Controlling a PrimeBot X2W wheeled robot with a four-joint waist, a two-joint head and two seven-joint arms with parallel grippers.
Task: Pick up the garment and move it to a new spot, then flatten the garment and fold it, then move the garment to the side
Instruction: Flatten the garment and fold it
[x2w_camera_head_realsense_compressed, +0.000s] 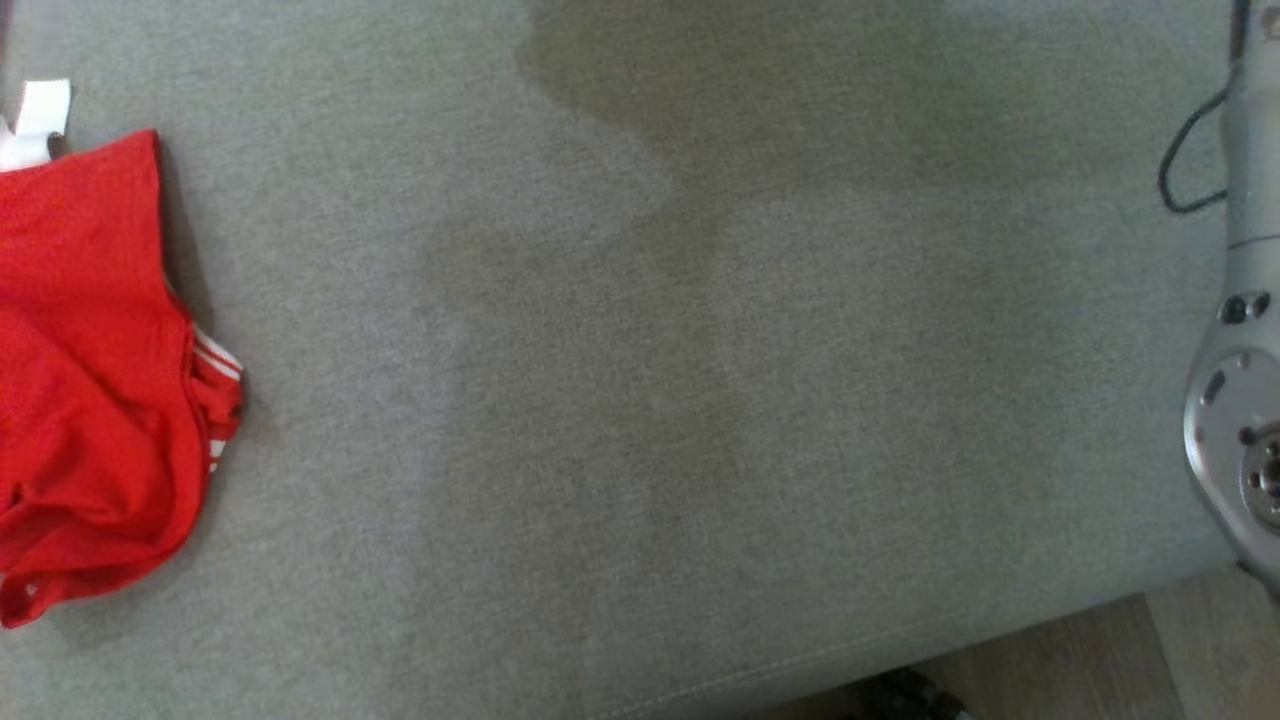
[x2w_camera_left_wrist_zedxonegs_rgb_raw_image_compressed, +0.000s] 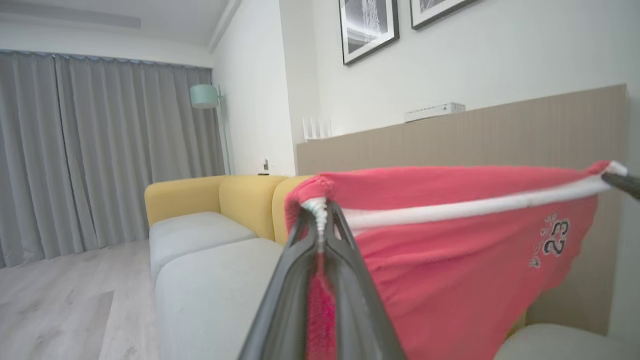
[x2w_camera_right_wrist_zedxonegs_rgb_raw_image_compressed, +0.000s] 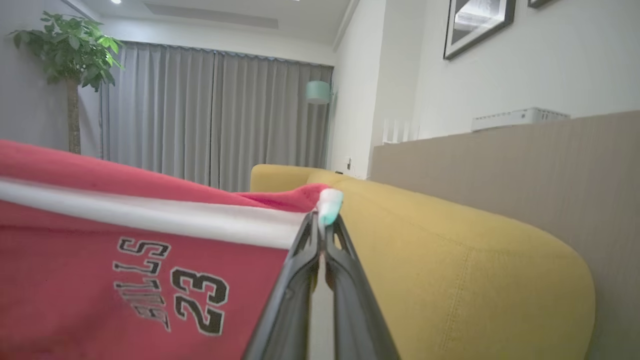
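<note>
holding the garment edge taut: left claw, right claw.

Garment red, white-edged, black "23"; sofa yellow

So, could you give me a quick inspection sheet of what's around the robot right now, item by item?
Surface: grey fabric cushion, shadowed in the middle.
Job's things: red garment with a printed 23, its white waistband stretched taut between the two grippers.
Clutter: another red garment on the cushion.
Grippers: left gripper shut on one end of the waistband; right gripper shut on the other end.
Cables: black cable looping beside the silver forearm.
Surroundings: yellow sofa, grey curtains, potted plant, framed picture, pale wooden floor.
</note>
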